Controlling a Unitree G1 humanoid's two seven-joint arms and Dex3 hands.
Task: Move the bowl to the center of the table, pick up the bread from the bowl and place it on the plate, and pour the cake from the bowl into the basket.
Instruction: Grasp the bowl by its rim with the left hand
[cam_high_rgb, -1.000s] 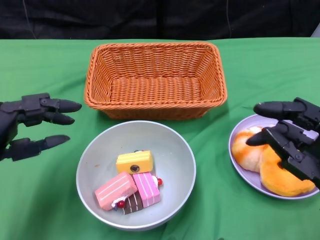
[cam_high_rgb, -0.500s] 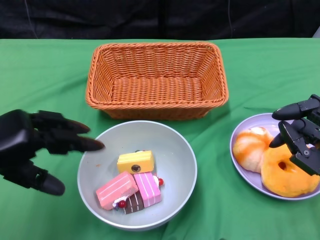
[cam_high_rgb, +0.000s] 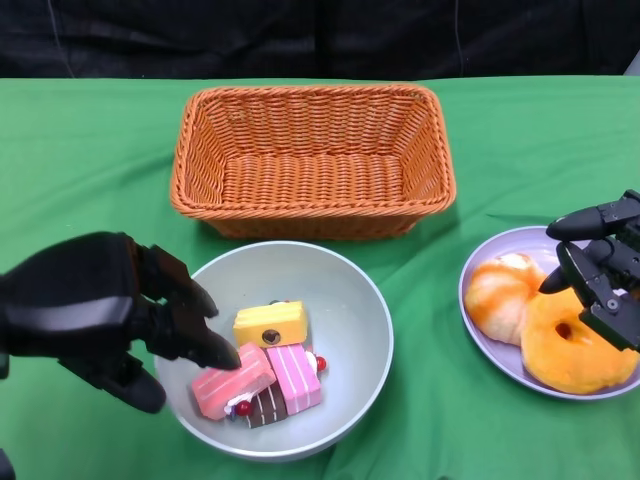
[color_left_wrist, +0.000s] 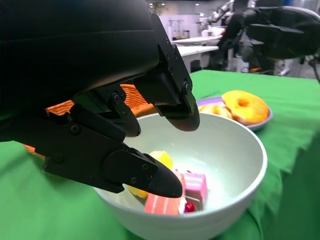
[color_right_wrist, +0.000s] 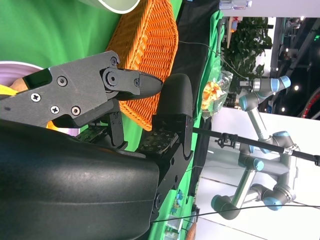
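Bowl (cam_high_rgb: 350, 330) rim now under left hand (cam_high_rgb: 100, 315) (fingers spread, empty); right hand (cam_high_rgb: 600, 270) less open than before.

Our left hand (cam_high_rgb: 95, 315) reaches over the near-left rim of the bowl (cam_high_rgb: 355, 300), fingers (color_left_wrist: 145, 175) spread apart and holding nothing, the fingertips just above the inside wall. Our right hand (cam_high_rgb: 600, 270) hovers well to the right of the bowl, fingers parted and empty.

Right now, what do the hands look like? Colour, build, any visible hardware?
Both all black. Left hand: rounded glossy shell, segmented fingers with tapered rounded tips. Right hand: angular flat finger links with exposed screw heads. No cables or markings visible on them.
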